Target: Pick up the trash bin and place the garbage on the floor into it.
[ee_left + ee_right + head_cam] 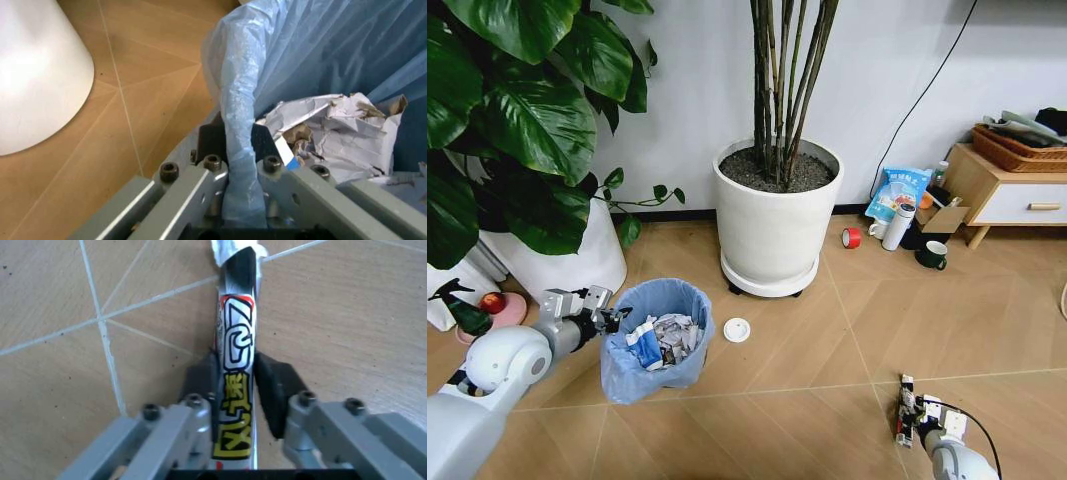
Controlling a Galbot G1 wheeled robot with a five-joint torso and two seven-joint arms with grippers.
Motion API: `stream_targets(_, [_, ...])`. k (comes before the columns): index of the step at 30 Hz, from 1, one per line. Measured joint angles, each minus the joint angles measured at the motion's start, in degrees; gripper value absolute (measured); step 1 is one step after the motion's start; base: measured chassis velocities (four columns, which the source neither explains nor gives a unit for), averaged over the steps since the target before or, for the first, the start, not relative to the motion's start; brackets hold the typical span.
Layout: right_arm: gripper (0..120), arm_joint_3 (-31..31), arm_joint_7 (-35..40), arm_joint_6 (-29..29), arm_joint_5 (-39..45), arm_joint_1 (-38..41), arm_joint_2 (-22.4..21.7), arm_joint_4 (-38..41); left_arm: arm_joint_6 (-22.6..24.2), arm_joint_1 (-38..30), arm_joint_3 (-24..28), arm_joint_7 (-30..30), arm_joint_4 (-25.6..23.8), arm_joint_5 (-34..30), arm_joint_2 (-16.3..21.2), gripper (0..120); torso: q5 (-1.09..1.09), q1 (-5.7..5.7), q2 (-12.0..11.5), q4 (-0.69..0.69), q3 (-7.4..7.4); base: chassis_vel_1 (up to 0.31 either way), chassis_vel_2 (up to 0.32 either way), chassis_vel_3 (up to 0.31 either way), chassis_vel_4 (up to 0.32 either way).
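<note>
My left gripper (609,318) is clenched on the crinkled blue liner at the rim of the bin (655,340), with crumpled white paper (333,132) just beyond my fingers. My right gripper (235,385) grasps a thin glossy printed tube (237,365) over the herringbone wood floor (807,380). A small round white lid (737,330) lies beside the bin.

The thin tube (237,375) clamped in the right gripper (235,390) bears yellow and white stylised characters; "速" is one of the legible marks.
</note>
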Motion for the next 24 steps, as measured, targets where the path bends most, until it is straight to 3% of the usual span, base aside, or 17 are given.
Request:
stream_targets(5, [2, 0.0, 0.0, 0.3, -0.1, 0.3, 0.3, -0.3, 0.0, -0.1, 0.0, 0.0, 0.0, 0.0, 0.1, 0, -0.01, 0.0, 0.0, 0.0, 0.0, 0.0, 0.0, 0.0, 0.0])
stream_targets(10, [2, 0.1, 0.0, 0.7, -0.1, -0.4, 0.6, 1.2, 0.0, -0.1, 0.0, 0.0, -0.2, 0.0, 0.0, 0, 0.04, 0.0, 0.0, -0.01, 0.0, 0.0, 0.0, 0.0, 0.0])
stream_targets(22, [2, -0.8, -0.3, -0.1, 6.5, -2.9, -2.7, 22.8, 0.1, -0.3, 0.0, -0.2, 0.0, -0.1, -0.2, 0, 0.0, 0.0, 0.0, -0.01, 0.0, 0.0, 0.0, 0.0, 0.0])
stream_targets(24, [2, -2.2, -1.0, -1.4, 8.5, -1.9, -4.5, 29.3, 0.1, -0.3, 0.2, -0.2, 0.2, 0.1, -0.5, 0, -0.02, 0.0, 0.0, 0.0, 0.0, 0.0, 0.0, 0.0, 0.0])
